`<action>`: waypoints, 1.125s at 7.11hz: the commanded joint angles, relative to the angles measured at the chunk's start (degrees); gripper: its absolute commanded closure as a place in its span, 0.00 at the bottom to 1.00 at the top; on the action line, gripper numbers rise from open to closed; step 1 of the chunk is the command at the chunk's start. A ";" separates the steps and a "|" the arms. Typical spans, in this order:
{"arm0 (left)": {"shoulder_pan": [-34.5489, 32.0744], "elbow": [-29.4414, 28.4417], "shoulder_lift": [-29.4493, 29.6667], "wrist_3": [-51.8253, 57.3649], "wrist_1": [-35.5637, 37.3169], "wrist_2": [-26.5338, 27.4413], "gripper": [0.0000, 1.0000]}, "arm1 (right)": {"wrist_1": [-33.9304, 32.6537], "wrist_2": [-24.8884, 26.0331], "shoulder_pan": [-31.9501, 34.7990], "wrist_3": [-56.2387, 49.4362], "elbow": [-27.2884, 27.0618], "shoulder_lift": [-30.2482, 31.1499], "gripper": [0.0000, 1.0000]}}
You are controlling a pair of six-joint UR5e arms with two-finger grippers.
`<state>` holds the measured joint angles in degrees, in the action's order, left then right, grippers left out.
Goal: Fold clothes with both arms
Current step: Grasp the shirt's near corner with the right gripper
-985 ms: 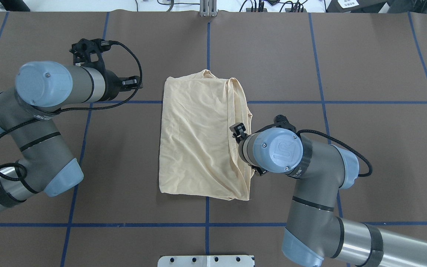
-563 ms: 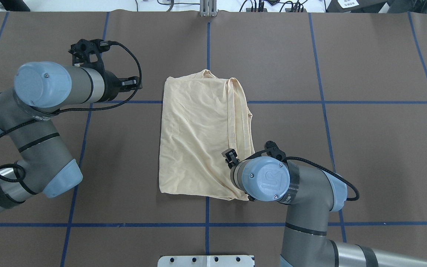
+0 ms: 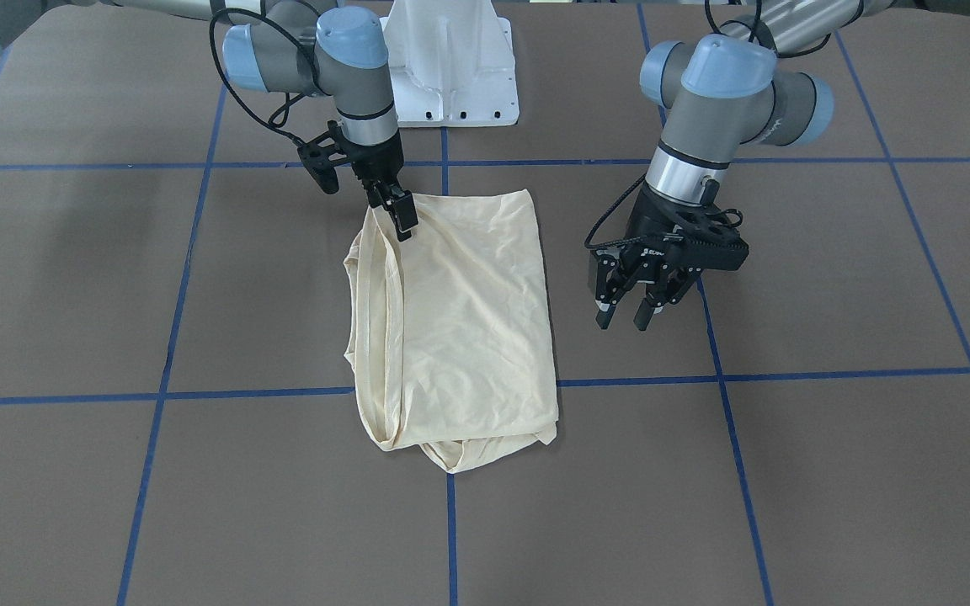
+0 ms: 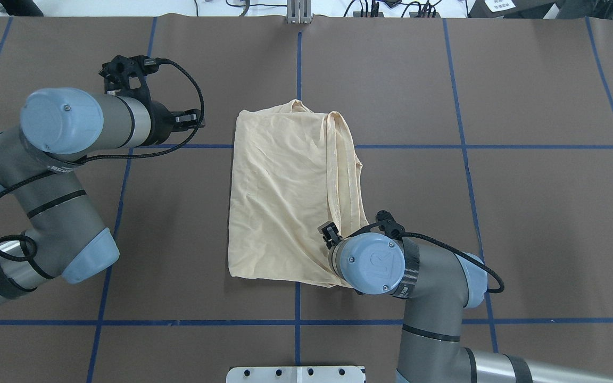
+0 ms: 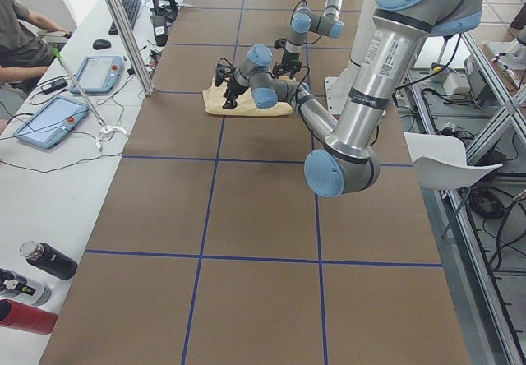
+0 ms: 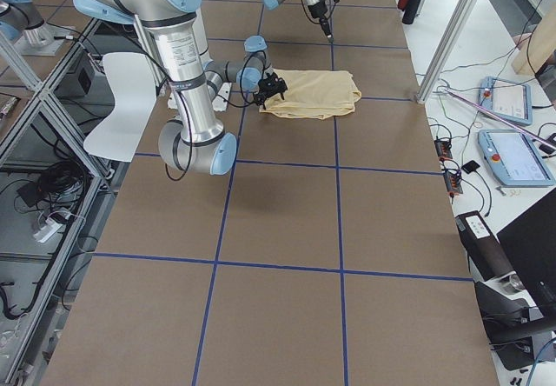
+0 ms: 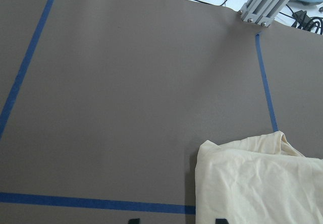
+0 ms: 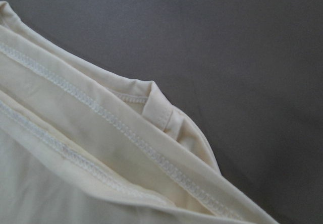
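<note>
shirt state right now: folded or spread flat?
Folded. The shirt lies as a compact rectangle with no sleeves sticking out, and its stitched hems stack in layers along one long edge.

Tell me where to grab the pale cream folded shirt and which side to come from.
Grip the pale cream folded shirt at its corner on the robot's near right, where stitched hem layers stack into a thicker lip. Come down from above, probably with the right gripper, which hangs over that corner.

Bare table (image 4: 498, 213) all round shirt (image 4: 280, 202); right gripper (image 3: 402, 222) at its robot-side corner; left gripper (image 3: 625, 321) beside, apart.
</note>
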<state>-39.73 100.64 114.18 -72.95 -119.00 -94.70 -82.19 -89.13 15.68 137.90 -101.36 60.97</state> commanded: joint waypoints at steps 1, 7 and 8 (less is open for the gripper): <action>0.00 0.00 0.07 -0.09 0.00 -0.05 0.41 | -1.82 -0.25 0.31 -0.17 -1.73 0.03 0.02; 0.17 0.35 0.07 -2.11 0.00 -0.57 0.41 | -3.77 -0.34 -0.74 -0.09 -1.39 0.29 0.08; 0.09 0.61 -0.01 -2.20 0.00 -0.58 0.41 | -3.86 -0.25 -1.00 0.00 -1.13 0.38 0.16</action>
<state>-39.57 100.95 114.26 -75.07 -119.00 -95.09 -85.88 -89.42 14.89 137.83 -102.74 61.33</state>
